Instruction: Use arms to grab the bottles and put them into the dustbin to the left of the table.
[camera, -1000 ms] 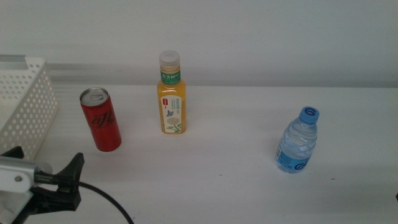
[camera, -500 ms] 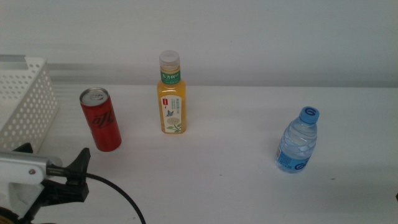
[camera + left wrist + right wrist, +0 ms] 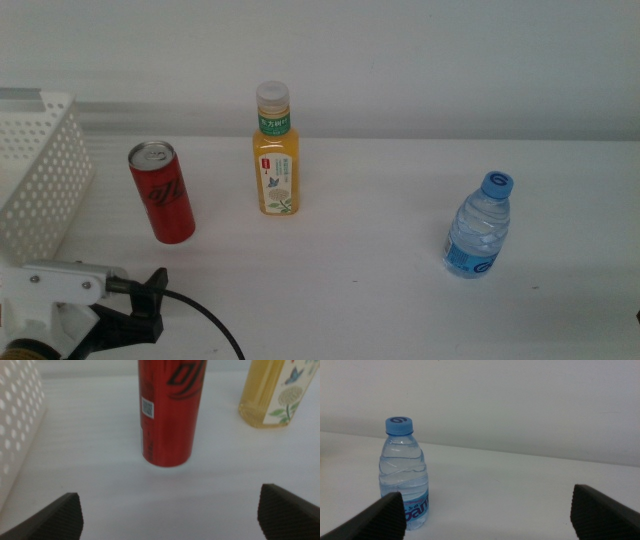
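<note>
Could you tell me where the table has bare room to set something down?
The widest bare patch lies between the juice bottle and the water bottle, running to the front edge. It is tighter on the left, between the soda can, dustbin and left gripper.

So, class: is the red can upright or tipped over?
Upright. The can stands on its base on the table, silver top up; the left wrist view shows its sides vertical.

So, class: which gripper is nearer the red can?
Left. The left gripper faces the red can close by, jaws open; the right gripper is across the table by the water bottle.
</note>
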### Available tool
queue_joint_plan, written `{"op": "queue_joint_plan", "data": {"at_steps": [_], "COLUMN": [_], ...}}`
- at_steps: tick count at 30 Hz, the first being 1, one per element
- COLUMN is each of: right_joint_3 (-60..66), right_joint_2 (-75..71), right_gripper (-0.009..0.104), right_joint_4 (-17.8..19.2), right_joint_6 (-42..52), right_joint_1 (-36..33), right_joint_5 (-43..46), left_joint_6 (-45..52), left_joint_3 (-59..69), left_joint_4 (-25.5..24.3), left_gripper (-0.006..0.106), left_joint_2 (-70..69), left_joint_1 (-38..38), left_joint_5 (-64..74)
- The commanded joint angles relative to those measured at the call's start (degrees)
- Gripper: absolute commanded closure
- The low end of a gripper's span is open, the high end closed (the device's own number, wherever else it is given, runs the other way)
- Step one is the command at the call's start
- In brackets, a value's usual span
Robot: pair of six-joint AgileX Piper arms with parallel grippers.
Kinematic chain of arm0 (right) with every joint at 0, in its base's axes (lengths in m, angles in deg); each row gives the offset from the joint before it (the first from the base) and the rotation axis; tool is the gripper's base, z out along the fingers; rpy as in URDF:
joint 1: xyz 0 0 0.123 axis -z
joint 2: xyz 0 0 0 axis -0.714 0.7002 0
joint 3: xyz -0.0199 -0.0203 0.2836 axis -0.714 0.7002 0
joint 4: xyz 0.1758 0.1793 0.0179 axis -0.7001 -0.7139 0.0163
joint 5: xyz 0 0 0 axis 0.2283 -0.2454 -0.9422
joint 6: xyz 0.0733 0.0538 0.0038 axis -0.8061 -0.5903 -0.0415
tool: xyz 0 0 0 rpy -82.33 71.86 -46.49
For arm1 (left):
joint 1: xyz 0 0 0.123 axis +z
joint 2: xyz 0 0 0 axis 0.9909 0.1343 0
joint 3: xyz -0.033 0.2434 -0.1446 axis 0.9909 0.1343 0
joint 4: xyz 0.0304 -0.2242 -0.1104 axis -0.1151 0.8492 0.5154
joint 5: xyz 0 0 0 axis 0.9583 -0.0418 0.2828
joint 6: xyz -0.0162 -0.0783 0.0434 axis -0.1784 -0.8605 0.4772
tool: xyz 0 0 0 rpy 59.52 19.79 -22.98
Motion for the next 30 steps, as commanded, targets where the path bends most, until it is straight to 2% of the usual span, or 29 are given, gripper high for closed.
{"op": "queue_joint_plan", "data": {"at_steps": [1,12,30], "right_joint_3": [2.5,2.5,2.5], "right_joint_2": [-2.2,-2.2,-2.2], "right_gripper": [0.007,0.007,0.007], "right_joint_4": [0.4,0.4,0.4], "right_joint_6": [0.3,0.3,0.3], "right_joint_1": [0.2,0.2,0.2], "right_joint_5": [0.7,0.7,0.7], "left_joint_6": [-0.5,-2.3,-2.0], "left_joint_3": [2.1,1.7,-9.0], "left_joint_4": [-0.4,-0.1,2.8], "left_gripper": [0.007,0.007,0.007], "left_joint_2": [0.5,0.5,0.9], "left_joint_1": [-0.5,-0.5,-0.5], "left_joint_5": [-6.2,-5.6,4.1]}}
